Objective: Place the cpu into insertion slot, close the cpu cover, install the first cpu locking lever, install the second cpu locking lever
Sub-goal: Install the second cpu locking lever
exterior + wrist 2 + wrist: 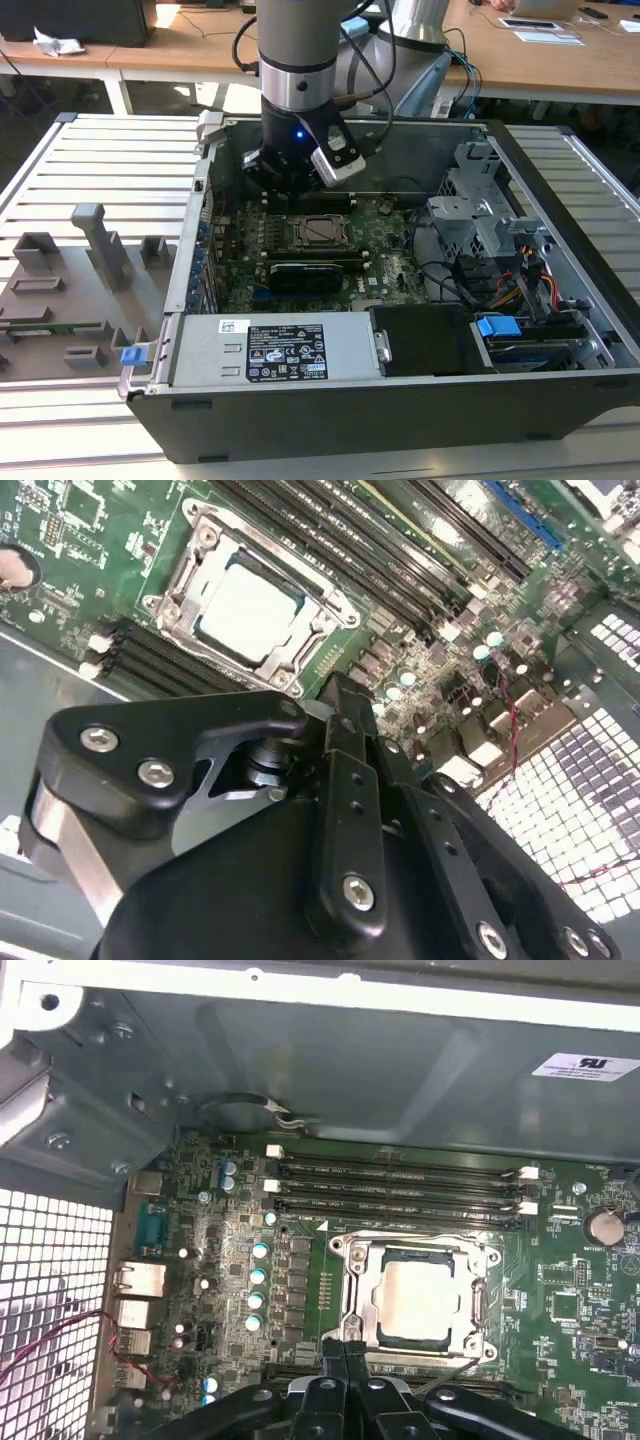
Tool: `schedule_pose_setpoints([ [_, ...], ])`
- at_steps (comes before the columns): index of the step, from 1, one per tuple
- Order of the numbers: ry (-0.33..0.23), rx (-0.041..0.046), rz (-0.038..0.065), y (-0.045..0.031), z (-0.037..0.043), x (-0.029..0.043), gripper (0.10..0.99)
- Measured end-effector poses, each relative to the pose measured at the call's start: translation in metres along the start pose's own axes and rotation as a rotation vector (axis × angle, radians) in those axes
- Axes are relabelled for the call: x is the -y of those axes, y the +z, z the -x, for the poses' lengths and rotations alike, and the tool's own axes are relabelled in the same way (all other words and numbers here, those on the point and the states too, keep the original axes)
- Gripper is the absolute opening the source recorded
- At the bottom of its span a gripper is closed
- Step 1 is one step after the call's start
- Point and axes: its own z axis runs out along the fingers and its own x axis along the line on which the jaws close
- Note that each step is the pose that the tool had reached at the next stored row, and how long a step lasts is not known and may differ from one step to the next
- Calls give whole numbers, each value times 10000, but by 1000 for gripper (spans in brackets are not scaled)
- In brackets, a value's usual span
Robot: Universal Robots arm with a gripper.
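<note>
Gripper (345, 1360) fingers are pressed together with nothing between them, their tips hanging just above the near edge of the socket in both wrist views. In the exterior view the arm stands over the far part of the open computer case (560, 300), with the gripper (290, 180) low over the motherboard (380, 270), a little beyond the socket.

Just past the fingertips lies the cpu (415, 1302), its silver top showing, seated flat in the insertion slot (480, 1305). The cpu cover (362, 1295) is already folded down around it, its window framing the chip. A thin wire lever (450, 1378) runs along the near side of the socket, close to the fingertips; whether it is hooked under its catch cannot be told from here, so the lever step looks to be the one in hand.

To do it well, I judge the closed tips should bear on the lever's bent end only, pushing down and then sideways under the hook, keeping off the chip's top and the cover plate. Pressure should be steady, since a slipping tip could strike the small capacitors (258, 1275) on the socket's left.

Beyond the socket run the long black memory slots (400, 1192), and behind them the grey case wall (400, 1070).
</note>
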Motion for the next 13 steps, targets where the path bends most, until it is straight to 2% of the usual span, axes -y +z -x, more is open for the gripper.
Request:
schedule_pose_setpoints([
  [1, 0, -19, -28, 2, 92, 7, 106],
  [2, 3, -33, -103, 3, 145, 11, 106],
  [3, 3, -46, -226, 3, 185, 14, 106],
  [4, 0, -71, -482, 3, 226, 18, 106],
  [5, 0, -88, -666, 3, 252, 20, 106],
  [6, 1, -107, -832, 3, 275, 21, 106],
  [7, 2, -123, -952, 4, 296, 21, 106],
  [9, 3, -141, -1049, 5, 343, 25, 106],
  [11, 1, -144, -1086, 10, 366, 28, 106],
  [13, 2, -146, -1104, 53, 366, 33, 106],
])
